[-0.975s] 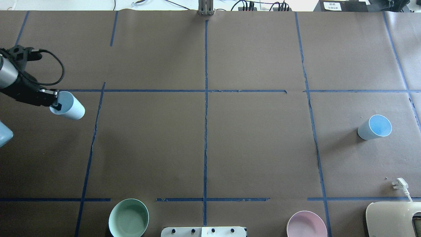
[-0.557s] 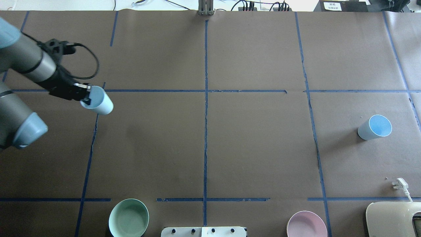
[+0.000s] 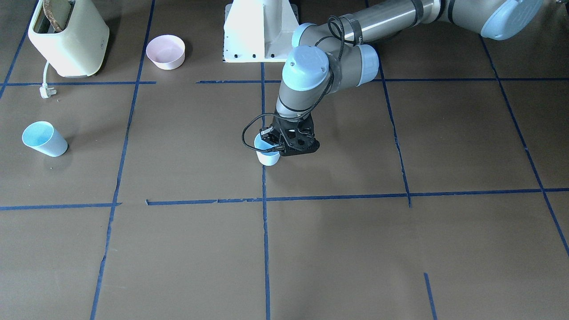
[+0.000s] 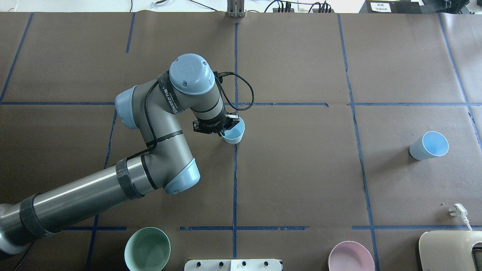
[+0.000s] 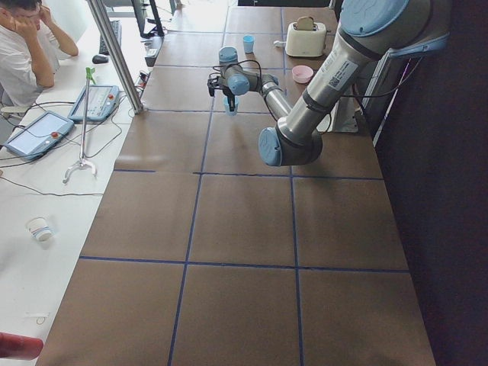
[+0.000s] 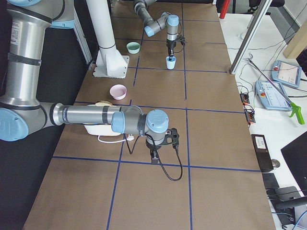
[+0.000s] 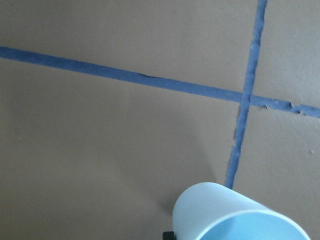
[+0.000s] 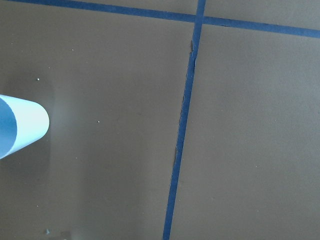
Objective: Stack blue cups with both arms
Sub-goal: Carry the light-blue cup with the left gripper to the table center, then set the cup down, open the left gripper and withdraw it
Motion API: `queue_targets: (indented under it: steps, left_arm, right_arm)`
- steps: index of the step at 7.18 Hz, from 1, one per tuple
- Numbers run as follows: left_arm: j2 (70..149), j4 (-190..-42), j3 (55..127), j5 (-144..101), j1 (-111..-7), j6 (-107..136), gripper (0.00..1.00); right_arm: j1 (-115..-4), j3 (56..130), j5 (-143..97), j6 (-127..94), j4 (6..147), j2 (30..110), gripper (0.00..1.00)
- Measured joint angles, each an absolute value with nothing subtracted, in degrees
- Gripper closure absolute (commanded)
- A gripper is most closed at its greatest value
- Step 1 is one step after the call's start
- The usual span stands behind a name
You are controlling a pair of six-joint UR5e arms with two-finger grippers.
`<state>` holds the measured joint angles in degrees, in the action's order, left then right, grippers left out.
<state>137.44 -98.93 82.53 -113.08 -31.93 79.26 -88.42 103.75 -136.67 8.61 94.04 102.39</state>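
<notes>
My left gripper (image 4: 223, 128) is shut on the rim of one blue cup (image 4: 234, 132) and holds it upright, low over the centre tape line. The same gripper (image 3: 274, 144) and cup (image 3: 268, 154) show in the front view, and the cup fills the bottom of the left wrist view (image 7: 235, 215). The other blue cup (image 4: 429, 145) stands alone at the table's right and also shows in the front view (image 3: 43, 138). It sits at the left edge of the right wrist view (image 8: 20, 127). My right gripper (image 6: 160, 143) shows only in the exterior right view, and I cannot tell whether it is open or shut.
A mint-green bowl (image 4: 147, 249) and a pink bowl (image 4: 351, 257) sit near the robot's edge. A cream toaster (image 4: 450, 250) with its white plug (image 4: 457, 210) lies at the near right. The white base column (image 3: 260, 29) stands between the bowls.
My left arm has swung from the table's far left to its centre, carrying the blue cup with it. The other cup has not moved.
</notes>
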Motion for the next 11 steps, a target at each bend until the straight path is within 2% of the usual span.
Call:
queue_targets:
  steps: [1,2,3,7,9,11]
  left_arm:
    - [137.64,-98.98,82.47,-112.21,-31.07,79.65,1.0]
    - [137.67,-99.0,82.47,-111.88,-30.75,79.74,0.48]
    - [137.59,-99.05,82.52,-111.77,-30.64,79.61,0.0]
    - [137.08,-98.51,84.4,-111.81,-30.67,77.95,0.0]
    - [133.92,-93.94,91.36,-112.43,-31.83,73.21,0.0]
    - [123.18,-88.12,103.16,-115.5,-37.87,60.03,0.0]
  right_arm:
    - [-88.42,103.72,-136.67,8.61,94.04,102.39,0.0]
    - [-88.42,103.72,-136.67,8.61,94.04,102.39,0.0]
    - [-88.42,103.71,-136.67,8.61,94.04,102.39,0.0]
    - [-88.42,103.71,-136.67,8.61,94.04,102.39,0.0]
    - [-88.42,103.71,-136.67,8.59,94.04,102.39,0.0]
    - [-88.42,103.71,-136.76,8.53,94.05,102.39,0.0]
